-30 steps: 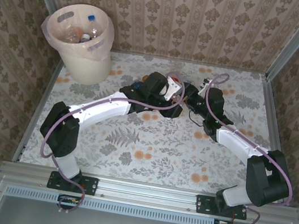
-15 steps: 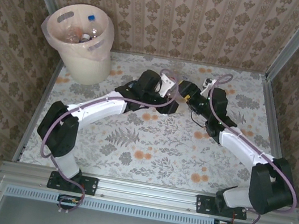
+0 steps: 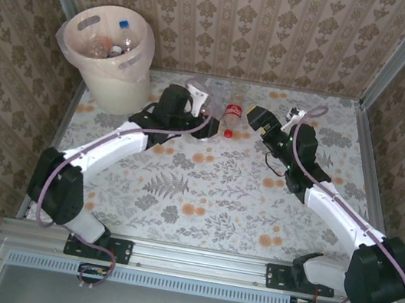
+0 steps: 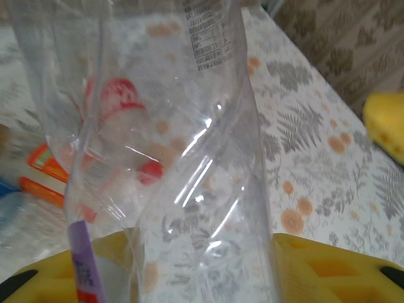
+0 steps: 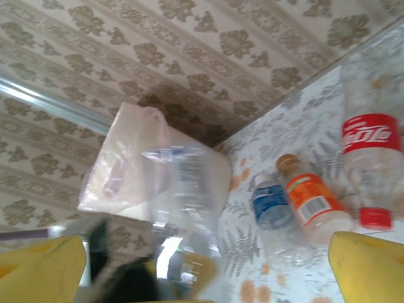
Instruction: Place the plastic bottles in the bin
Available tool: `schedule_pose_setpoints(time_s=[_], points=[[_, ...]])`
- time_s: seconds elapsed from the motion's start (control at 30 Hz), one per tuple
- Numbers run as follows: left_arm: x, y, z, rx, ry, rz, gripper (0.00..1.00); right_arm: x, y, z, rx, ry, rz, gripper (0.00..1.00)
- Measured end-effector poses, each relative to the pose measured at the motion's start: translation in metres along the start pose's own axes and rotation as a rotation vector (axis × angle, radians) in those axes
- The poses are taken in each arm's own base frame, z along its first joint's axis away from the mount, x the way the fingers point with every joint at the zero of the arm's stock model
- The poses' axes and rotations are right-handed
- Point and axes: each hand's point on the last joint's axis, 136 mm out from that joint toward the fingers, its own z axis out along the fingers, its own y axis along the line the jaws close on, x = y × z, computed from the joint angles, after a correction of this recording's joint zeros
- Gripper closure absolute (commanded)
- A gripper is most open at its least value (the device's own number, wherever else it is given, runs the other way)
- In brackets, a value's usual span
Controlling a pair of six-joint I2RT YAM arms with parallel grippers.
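Observation:
My left gripper is shut on a clear plastic bottle above the back of the table, to the right of the bin. In the left wrist view the bottle stands between the yellow fingers. The cream bin, lined with a bag, holds several bottles. My right gripper stands open with nothing in it, just right of a red-labelled bottle lying on the table. The right wrist view shows that bottle, an orange-labelled one and a blue-labelled one lying side by side.
Patterned walls close the table at the back and both sides, with metal posts in the corners. The bin stands in the far left corner. The flowered tabletop stretches open in front of both arms.
The left arm has swung left toward the bin with the clear bottle in its grip. The right gripper has opened wide and moved slightly to the right.

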Motion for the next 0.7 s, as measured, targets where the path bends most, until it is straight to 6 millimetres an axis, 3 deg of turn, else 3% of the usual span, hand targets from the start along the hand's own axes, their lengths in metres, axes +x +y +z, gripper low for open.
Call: schedule_pose_setpoints(time_s=[0.17,0.33,0.5,0.7], points=[[-0.025,0.022,-0.03,-0.086,-0.085,-0.017,0.57,0.004,-0.031,-0.013,0.109,-0.02,-0.044,0.0],[-0.043,0.042,-0.054,-0.2,-0.125,-0.032,0.57,0.0,-0.046,-0.023,0.185,-0.044,-0.077,0.0],[-0.088,0.058,-0.089,-0.342,-0.231,-0.036,0.57,-0.006,-0.059,-0.035,0.253,-0.08,-0.085,0.0],[-0.145,0.087,-0.145,-0.507,-0.404,-0.061,0.57,-0.004,-0.077,-0.043,0.301,-0.085,-0.08,0.0]])
